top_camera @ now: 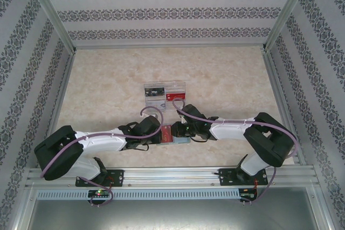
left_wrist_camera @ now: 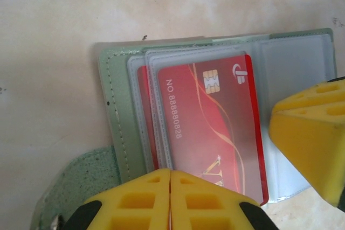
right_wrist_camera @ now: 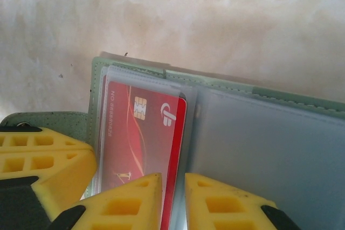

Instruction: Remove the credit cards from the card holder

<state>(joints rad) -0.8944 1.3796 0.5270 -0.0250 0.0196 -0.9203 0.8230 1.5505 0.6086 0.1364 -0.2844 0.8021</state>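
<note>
The grey-green card holder [top_camera: 180, 140] lies open on the table between both grippers. A red credit card [left_wrist_camera: 210, 127] with a chip sits in a clear sleeve, its right edge poking out of the sleeve. A second red card [left_wrist_camera: 142, 117] shows behind it. My left gripper [left_wrist_camera: 171, 173] is shut, with its tips on the near edge of the holder [left_wrist_camera: 116, 95] over the sleeves. My right gripper [right_wrist_camera: 173, 184] stands slightly open. The bare red edge of the card [right_wrist_camera: 135, 138] shows in the narrow gap between its tips. The sleeves on the right half of the holder [right_wrist_camera: 269, 149] look empty.
A clear divided tray [top_camera: 164, 91] stands just beyond the holder, with a red card [top_camera: 173, 96] and a dark one [top_camera: 154, 92] in it. Patterned walls close off the table's back and sides. Each wrist view catches a yellow finger of the other gripper [left_wrist_camera: 312, 144] [right_wrist_camera: 43, 171].
</note>
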